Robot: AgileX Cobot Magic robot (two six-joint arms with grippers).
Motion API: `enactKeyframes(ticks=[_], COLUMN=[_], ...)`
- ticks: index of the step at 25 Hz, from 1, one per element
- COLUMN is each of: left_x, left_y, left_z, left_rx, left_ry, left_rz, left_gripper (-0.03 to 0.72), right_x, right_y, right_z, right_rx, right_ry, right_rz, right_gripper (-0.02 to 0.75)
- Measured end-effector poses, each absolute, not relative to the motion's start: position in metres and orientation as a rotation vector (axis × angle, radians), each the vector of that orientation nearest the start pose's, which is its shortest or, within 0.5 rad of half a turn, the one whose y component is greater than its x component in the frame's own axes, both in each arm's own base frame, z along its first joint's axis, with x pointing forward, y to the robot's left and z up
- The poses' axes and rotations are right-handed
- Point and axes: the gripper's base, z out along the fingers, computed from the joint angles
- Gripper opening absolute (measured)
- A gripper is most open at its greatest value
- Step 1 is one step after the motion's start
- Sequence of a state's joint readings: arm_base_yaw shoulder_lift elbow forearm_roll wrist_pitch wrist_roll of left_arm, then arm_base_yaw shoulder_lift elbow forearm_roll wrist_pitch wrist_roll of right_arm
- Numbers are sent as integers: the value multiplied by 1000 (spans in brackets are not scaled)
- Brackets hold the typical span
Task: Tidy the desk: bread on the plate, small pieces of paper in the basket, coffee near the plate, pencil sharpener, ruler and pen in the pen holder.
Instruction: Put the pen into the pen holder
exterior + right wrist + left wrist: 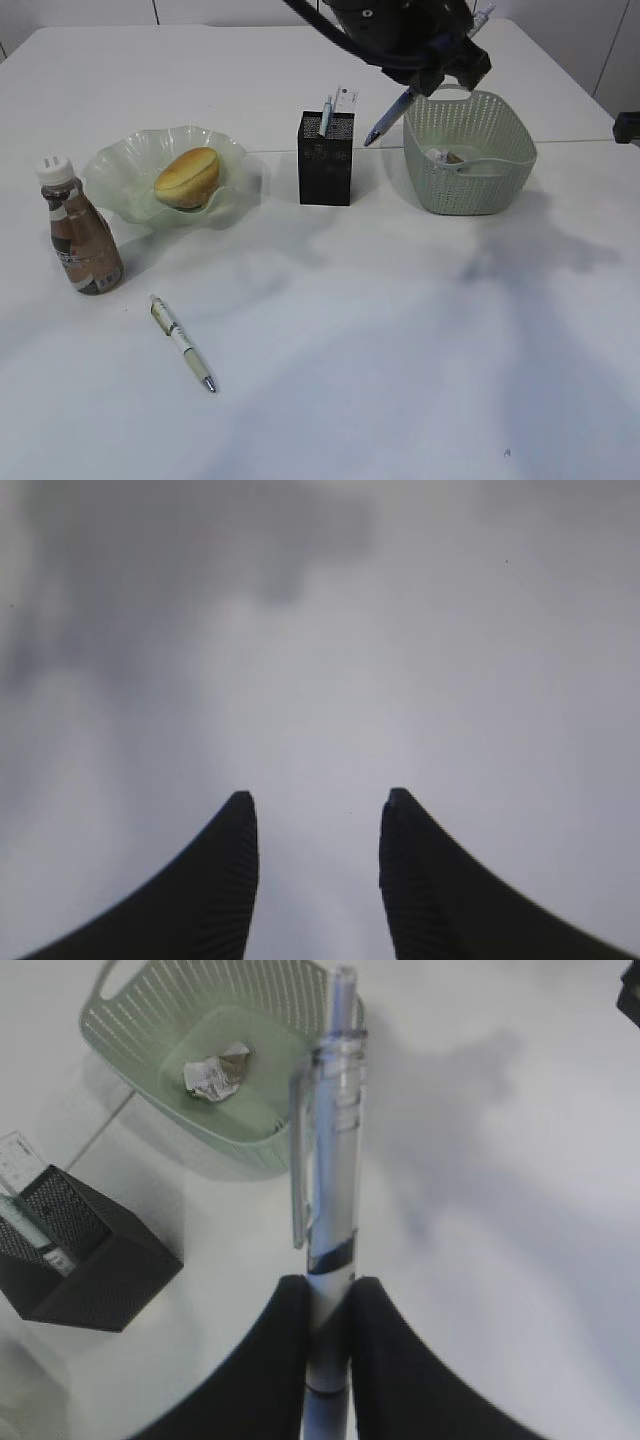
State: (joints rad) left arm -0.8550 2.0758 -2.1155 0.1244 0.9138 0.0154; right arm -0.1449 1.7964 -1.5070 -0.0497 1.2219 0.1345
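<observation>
my left gripper [327, 1305] is squeezed tight on a blue pen [331, 1170], so i should tip it straight up over the black pen holder [326, 157], then let go slowly.

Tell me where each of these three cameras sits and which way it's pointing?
Exterior view: chest height, slanting down the desk at plate, pen holder, basket; arm at top.
Left wrist view: above the desk, looking down; left end effector pinches a pen.
Right wrist view: faces bare tabletop; open right end effector.
Shared: exterior and left wrist views show basket and holder.

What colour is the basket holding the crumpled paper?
Pale green basket; clearest in the exterior view.
</observation>
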Motion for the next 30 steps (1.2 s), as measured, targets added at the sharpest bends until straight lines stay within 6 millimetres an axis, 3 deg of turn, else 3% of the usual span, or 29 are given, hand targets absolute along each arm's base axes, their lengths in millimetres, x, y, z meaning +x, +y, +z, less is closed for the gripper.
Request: enactKeyframes(ticks=[10,16,20,30], left_x=[333,339,345,365], left_y=[-360,-352,-336,-292], left_z=[297,272,254,249], left_rx=[907,862,798,604], left_ry=[1985,1869,1814,1651], left_rz=[-346,-422,-470,-531], left_gripper=[61,61,61,61], right_x=[360,360,360,360], right_y=[-57,-57,-57,-57], right_z=[271,271,271,271], right_rx=[393,390,391,391], right_ry=[2968,2969,2969,2969], right_rz=[-73,-73,-71,-71], right_gripper=[334,334,334,334])
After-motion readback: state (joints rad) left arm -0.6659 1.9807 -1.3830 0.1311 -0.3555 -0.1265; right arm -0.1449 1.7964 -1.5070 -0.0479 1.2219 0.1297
